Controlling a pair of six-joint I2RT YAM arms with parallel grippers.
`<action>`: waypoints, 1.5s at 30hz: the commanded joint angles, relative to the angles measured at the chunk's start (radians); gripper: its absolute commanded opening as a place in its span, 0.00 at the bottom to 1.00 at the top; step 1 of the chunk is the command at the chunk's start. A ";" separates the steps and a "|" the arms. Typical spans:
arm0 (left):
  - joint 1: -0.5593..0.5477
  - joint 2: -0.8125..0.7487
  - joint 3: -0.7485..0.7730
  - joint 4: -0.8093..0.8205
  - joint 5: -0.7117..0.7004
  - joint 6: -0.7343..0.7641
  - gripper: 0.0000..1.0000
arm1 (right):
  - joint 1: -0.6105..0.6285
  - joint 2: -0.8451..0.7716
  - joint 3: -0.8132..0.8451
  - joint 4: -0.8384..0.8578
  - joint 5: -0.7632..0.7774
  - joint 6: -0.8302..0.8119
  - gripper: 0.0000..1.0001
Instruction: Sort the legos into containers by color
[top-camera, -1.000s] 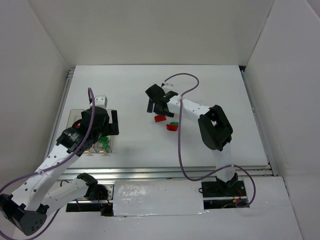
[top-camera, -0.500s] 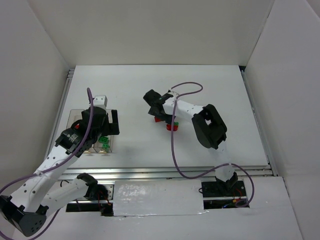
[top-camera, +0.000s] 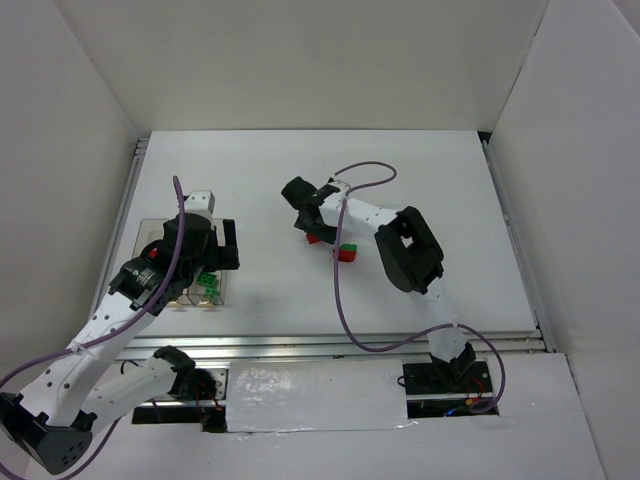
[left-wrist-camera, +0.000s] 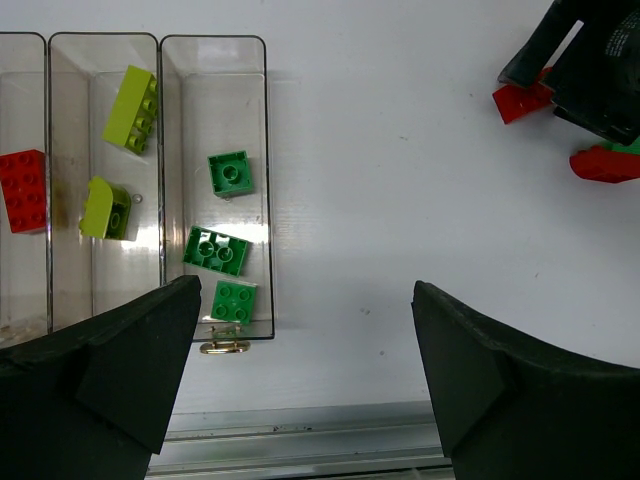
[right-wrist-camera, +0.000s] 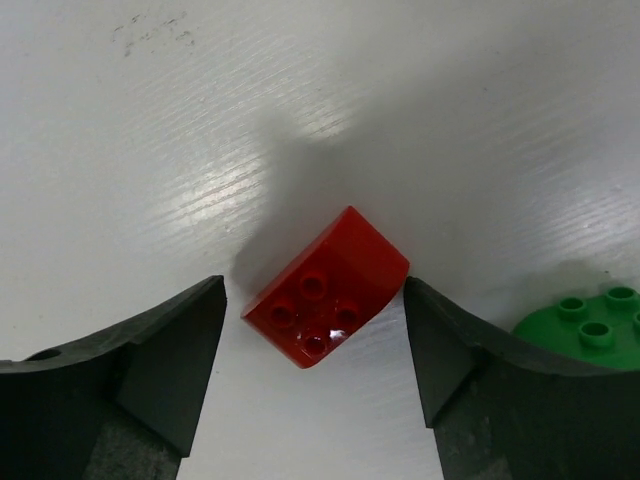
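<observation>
Red lego (right-wrist-camera: 330, 285) sits on the worktop (left-wrist-camera: 400, 200), well apart from the containers (left-wrist-camera: 214, 110). Right tool (right-wrist-camera: 313, 320) has dropped astride it, jaws narrowing, not yet clamped. Left tool (left-wrist-camera: 305, 300) is wide and empty. Pick looks imminent.

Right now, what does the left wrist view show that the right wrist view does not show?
Only left wrist: the containers with red, yellow-green and green legos sorted inside. Only right wrist: the four studs on the loose red brick, seen close between the jaws of the right gripper. Both: that brick, the right gripper and the green brick beside it.
</observation>
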 joint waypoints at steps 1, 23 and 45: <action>0.003 -0.014 -0.005 0.035 0.003 0.023 1.00 | -0.001 0.006 0.013 0.044 -0.017 -0.021 0.70; 0.009 -0.078 0.085 -0.006 0.113 -0.144 1.00 | 0.098 -0.590 -0.650 0.871 -0.575 -0.798 0.00; 0.002 -0.083 -0.111 0.397 0.792 -0.600 1.00 | 0.203 -1.171 -1.010 1.048 -0.887 -0.874 0.00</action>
